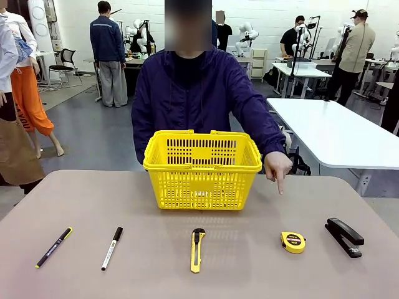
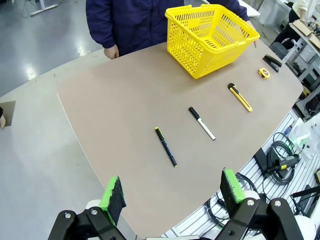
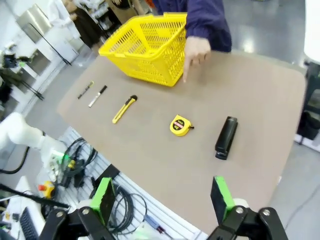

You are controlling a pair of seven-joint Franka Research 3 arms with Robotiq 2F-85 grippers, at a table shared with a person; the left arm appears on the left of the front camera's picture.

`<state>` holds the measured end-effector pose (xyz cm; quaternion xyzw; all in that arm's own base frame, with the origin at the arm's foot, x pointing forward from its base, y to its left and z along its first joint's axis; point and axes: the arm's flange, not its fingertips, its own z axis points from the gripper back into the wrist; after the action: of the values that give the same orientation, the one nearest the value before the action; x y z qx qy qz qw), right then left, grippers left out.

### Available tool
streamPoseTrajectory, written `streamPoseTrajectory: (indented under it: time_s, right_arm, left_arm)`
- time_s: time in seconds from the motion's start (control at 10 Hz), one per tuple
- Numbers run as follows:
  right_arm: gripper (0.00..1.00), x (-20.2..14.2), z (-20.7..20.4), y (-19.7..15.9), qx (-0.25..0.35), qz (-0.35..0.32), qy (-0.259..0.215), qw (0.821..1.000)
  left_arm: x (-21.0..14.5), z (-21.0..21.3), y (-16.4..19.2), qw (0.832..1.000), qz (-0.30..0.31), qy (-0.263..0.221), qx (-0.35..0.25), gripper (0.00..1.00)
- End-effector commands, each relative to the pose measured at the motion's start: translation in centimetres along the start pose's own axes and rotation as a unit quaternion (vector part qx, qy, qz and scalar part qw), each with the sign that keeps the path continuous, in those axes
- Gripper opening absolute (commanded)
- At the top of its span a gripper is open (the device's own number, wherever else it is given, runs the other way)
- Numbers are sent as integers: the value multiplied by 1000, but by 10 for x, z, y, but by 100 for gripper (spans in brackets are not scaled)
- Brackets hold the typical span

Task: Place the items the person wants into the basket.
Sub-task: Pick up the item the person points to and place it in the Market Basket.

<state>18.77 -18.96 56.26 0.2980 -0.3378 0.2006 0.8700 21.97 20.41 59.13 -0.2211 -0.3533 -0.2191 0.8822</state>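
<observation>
The yellow basket (image 1: 202, 168) (image 2: 212, 37) (image 3: 145, 47) stands at the table's far middle, in front of the person (image 1: 202, 93). The person's hand (image 1: 277, 169) (image 3: 195, 50) points a finger down toward the yellow tape measure (image 1: 293, 242) (image 2: 264, 73) (image 3: 179, 125). The black stapler (image 1: 344, 237) (image 2: 272, 62) (image 3: 226, 137) lies right of it. The slim black pen (image 1: 53, 247) (image 2: 165, 146) (image 3: 85, 90) lies at the left. My left gripper (image 2: 170, 195) and my right gripper (image 3: 162, 197) are open, high above the near edge, holding nothing.
A white-barrelled marker (image 1: 112, 248) (image 2: 202, 122) (image 3: 97, 96) and a yellow utility knife (image 1: 197, 249) (image 2: 240, 96) (image 3: 124, 108) lie in the row between pen and tape measure. Cables (image 3: 85, 155) hang below the table's near edge. White tables (image 1: 336, 131) stand behind.
</observation>
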Motion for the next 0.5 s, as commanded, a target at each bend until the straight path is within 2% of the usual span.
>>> streamPoseTrajectory:
  time_s: [0.0,0.3,0.4]
  right_arm:
    - [100,46,-55,13,-16,-74,66,995]
    - [100,93,-162,47,-82,-155,174,969]
    - [100,102,-209,64,-103,-177,229,952]
  left_arm:
    - [-1,0,-1,1000,-3,-2,-4,100]
    - [-1,0,-1,1000,-3,-2,-4,100]
    - [-1,0,-1,1000,-3,-2,-4,100]
